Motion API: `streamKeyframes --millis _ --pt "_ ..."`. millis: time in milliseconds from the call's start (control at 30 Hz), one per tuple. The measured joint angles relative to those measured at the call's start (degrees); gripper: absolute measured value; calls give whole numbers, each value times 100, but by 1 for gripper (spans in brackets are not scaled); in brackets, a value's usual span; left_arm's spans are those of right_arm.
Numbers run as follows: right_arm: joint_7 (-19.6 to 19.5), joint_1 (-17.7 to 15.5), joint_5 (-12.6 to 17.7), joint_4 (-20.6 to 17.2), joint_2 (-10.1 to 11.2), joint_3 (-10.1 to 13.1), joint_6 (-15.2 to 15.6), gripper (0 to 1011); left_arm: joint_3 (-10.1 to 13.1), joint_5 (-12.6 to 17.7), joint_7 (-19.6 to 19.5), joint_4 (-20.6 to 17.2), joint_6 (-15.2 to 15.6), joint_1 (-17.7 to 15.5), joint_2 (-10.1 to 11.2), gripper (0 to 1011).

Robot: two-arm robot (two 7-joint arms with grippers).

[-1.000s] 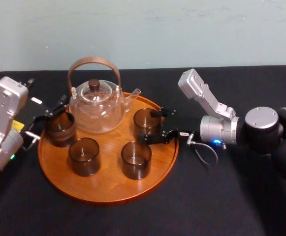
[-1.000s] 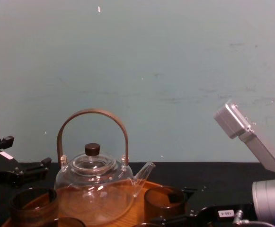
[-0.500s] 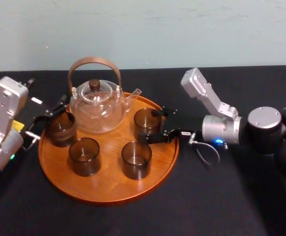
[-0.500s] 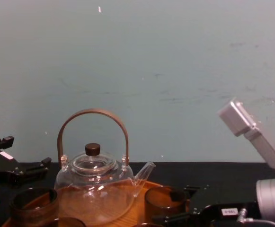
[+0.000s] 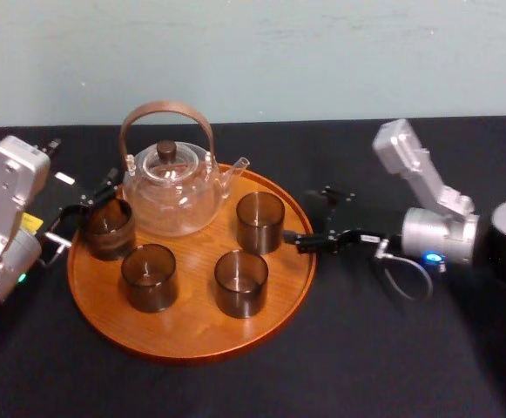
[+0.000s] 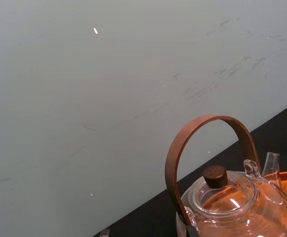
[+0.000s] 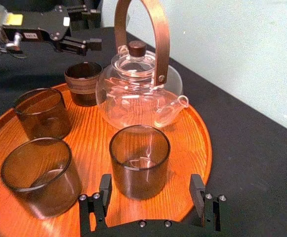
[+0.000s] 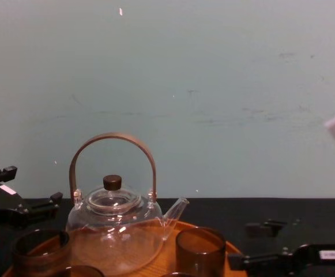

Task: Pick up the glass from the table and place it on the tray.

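Brown cylindrical glass stands on round orange-brown wooden tray, just left of your spread right claw; left claw, spread, idles at the tray's left rim.

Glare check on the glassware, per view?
Right wrist view: bright specular spots on the teapot, faint streaks on the nearest glass just ahead of the open right gripper. Left wrist view: white glints on the teapot lid. Head view: soft highlights only; left gripper sits by the tray's left rim.
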Motion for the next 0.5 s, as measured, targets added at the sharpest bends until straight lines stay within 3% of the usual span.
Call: streamKeyframes --millis 300,500 --pt "-98 -602 382 -971 626 341 -34 1002 0 0 0 0 0 0 0 1001" --pt "-712 -1133 623 -1577 872 778 -122 1002 0 0 0 0 0 0 0 1001"
